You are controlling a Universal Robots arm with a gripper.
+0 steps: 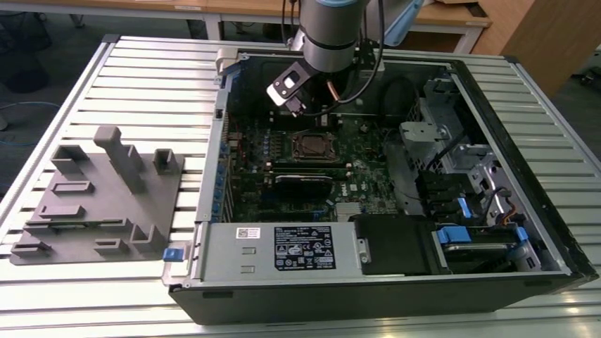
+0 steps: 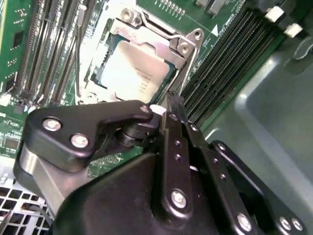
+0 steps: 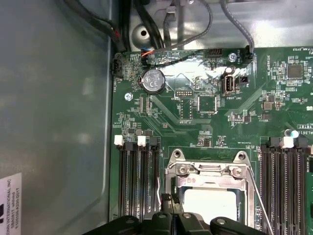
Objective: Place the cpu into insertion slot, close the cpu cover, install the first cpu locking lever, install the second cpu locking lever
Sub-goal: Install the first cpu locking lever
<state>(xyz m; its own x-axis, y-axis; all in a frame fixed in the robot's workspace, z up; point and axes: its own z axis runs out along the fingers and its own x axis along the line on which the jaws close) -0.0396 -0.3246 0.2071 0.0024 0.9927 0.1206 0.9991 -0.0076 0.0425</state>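
Note:
The cpu [image 2: 138, 73] lies in the insertion slot [image 1: 314, 146] with its silver top facing up. The cpu cover [image 2: 168, 39] is down over it, its silver frame ringing the chip; both also show in the first wrist view as cover [image 3: 205, 171] and cpu [image 3: 210, 203]. A thin wire locking lever [image 3: 255, 193] runs along one side of the socket, and I cannot tell whether it is latched. My gripper [image 2: 168, 111] hovers just above the socket's edge, fingers together and holding nothing. In the exterior view the gripper [image 1: 300, 107] hangs over the board just behind the slot.
The open computer case [image 1: 216, 211] lies on a slatted metal table [image 1: 112, 84]. Black memory slots [image 3: 139, 181] flank the socket on both sides. A grey fixture block [image 1: 94, 204] sits on the exterior view's left. Drive cages and cables [image 1: 469, 183] fill the case's right side.

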